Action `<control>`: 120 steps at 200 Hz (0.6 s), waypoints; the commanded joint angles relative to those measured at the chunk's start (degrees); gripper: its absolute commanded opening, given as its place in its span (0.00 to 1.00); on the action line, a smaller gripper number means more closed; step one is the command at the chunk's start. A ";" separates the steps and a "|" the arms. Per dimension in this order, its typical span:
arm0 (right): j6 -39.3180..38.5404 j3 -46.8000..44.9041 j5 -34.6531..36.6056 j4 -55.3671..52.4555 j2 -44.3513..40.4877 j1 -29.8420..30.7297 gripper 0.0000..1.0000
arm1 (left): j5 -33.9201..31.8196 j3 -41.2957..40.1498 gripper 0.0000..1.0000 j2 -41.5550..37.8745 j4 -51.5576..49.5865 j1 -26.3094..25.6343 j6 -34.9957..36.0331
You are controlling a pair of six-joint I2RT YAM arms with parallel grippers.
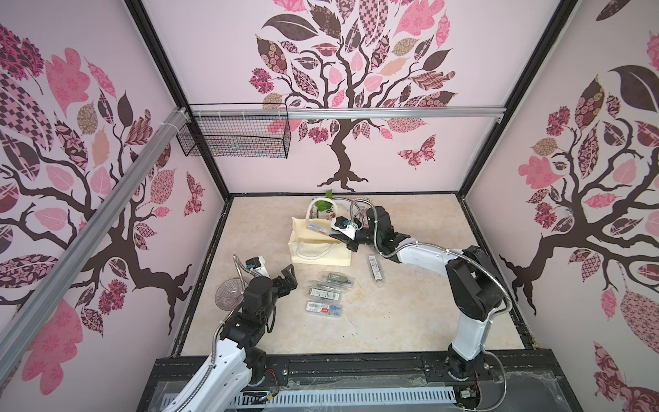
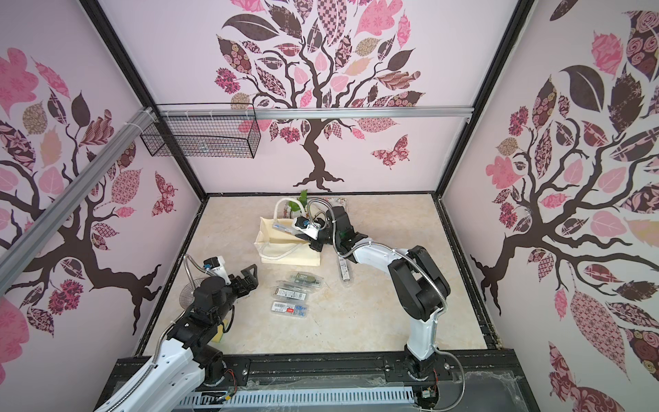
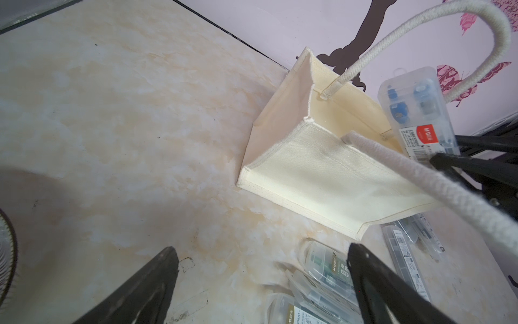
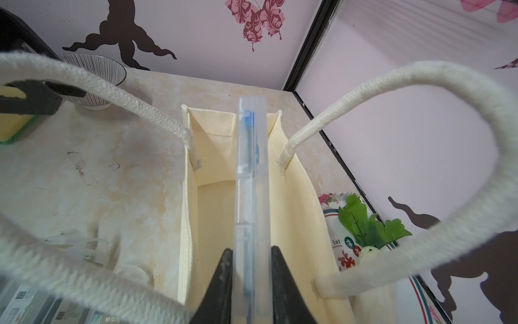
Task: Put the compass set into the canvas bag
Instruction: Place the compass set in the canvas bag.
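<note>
Hovering over canvas bag (image 4: pixel 304 204), right gripper (image 4: pixel 251 250) clamps compass set (image 4: pixel 252 168); left gripper (image 3: pixel 262 249) apart

Five compass set cases (image 1: pixel 322 294) are counted in both top views, and one canvas bag (image 1: pixel 321 258) is listed with two rope handles (image 4: pixel 350 98). One striped bowl (image 1: pixel 228 296), one yellow sponge (image 4: pixel 14 126), one flowered plate (image 4: pixel 332 197) and one green leaf sprig (image 4: pixel 361 221) are entered singly. One wire basket (image 1: pixel 231 135) is recorded on the rail.
</note>
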 commanded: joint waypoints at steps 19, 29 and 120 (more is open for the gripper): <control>-2.91 1.85 3.58 -5.64 2.54 0.30 0.07 | -1.05 0.45 0.97 -0.81 0.68 -0.20 0.46; -4.31 0.97 5.20 -7.38 1.81 0.26 0.07 | -1.18 0.38 0.97 -0.82 0.84 -0.20 0.60; -17.63 1.31 17.96 -26.47 -5.30 -0.22 0.06 | -0.97 -1.05 0.97 2.95 5.16 -0.20 0.97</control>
